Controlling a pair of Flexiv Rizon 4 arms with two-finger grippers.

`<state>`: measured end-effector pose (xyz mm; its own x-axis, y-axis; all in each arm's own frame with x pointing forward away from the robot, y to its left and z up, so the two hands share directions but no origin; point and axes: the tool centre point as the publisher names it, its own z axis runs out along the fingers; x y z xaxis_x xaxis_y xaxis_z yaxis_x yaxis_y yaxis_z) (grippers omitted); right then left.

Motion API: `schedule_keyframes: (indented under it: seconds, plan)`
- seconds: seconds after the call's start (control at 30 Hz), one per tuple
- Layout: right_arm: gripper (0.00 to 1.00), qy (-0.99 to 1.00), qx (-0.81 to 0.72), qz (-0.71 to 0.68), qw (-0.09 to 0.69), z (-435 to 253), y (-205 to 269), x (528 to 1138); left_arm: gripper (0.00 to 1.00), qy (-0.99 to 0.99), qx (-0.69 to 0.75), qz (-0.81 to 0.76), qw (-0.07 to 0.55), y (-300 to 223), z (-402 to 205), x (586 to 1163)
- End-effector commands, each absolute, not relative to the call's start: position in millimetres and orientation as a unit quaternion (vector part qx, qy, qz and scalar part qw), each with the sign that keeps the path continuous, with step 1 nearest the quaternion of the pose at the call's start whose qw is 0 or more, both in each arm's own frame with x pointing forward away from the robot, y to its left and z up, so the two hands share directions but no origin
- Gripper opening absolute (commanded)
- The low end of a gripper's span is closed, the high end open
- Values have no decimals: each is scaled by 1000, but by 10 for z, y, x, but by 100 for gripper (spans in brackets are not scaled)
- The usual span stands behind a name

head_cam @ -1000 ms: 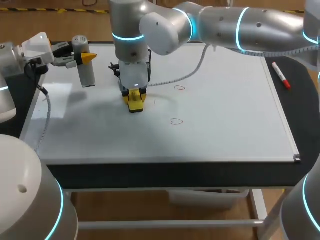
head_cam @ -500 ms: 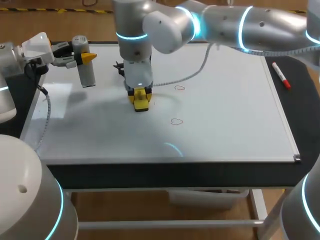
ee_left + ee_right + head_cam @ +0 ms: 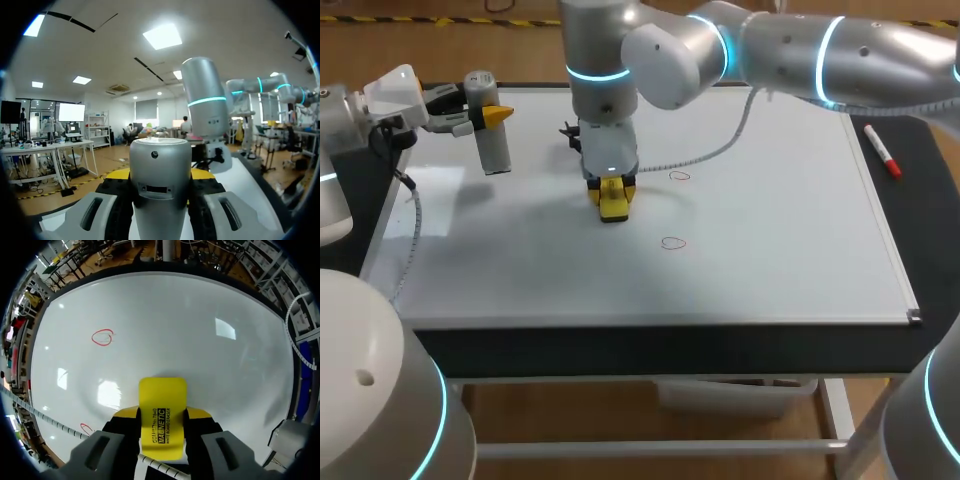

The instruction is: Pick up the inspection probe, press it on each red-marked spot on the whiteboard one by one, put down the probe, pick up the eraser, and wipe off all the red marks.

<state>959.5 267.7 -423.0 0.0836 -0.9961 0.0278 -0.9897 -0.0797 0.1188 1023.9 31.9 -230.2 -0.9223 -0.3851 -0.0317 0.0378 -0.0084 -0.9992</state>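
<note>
Eraser (image 3: 613, 204), yellow, is clamped between the right gripper's (image 3: 611, 190) fingers, down at the whiteboard (image 3: 770, 230), near the far red circle (image 3: 679, 176) and near red circle (image 3: 672, 242). The left gripper (image 3: 486, 116) clamps the grey probe (image 3: 494, 148) upright at the board's far left corner.

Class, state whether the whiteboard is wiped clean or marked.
Marked: a far red circle and a near red circle show on the whiteboard, beside the eraser.
</note>
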Motion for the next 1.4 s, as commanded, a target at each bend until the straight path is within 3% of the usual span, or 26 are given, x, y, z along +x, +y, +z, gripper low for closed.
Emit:
schedule_keyframes:
  seconds: [0.03, 0.33, 1.0, 1.4]
  plan:
    - [0, -677, 735, -21, 45, -4027, 2491, 9569, 0, 688, -126, -699, 152, 316, -2296, 10237]
    - [0, -698, 714, -10, 54, -3960, 2052, 9700, 0, 688, -126, -699, 152, 316, -2296, 10237]
    - [0, -800, 595, -14, 80, -3940, 351, 10079, 0, 688, -126, -699, 152, 316, -2296, 10237]
    - [0, -818, 568, -29, 90, -4005, -369, 10188, 0, 688, -126, -699, 152, 316, -2296, 10237]
